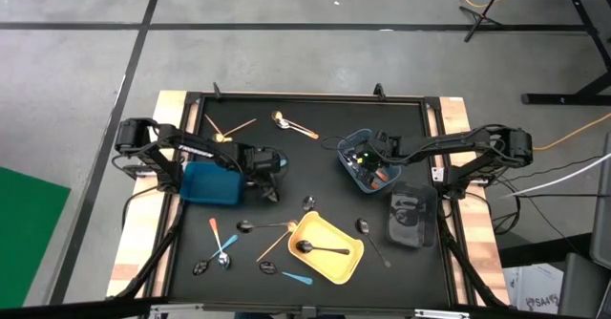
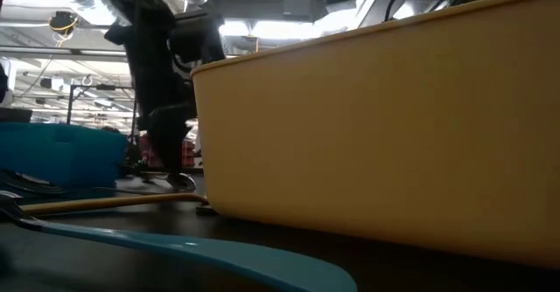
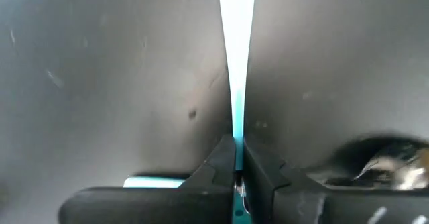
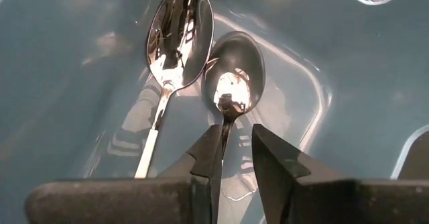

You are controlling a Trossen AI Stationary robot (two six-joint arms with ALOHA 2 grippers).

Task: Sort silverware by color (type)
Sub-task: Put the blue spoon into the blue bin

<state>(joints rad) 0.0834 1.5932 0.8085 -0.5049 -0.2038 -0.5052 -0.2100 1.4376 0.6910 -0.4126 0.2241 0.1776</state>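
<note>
silverware is spread over the black table: we see a black spoon lying in the yellow bin, two wooden spoons near the far left edge, an orange-handled spoon far centre, and more spoons near the front left. largest items first: yellow bin front centre, blue bin at left, rectangular blue-grey bin right of centre, dark bin at right. left gripper sits low beside the blue bin, jaws pinched tight on a light-blue-handled spoon whose handle sticks out ahead of the fingers. right gripper is inside the rectangular blue-grey bin, jaws narrowly apart around the neck of a dark-bowled spoon; we can't tell whether it is gripped. a shiny silver spoon lies touching beside it.
</note>
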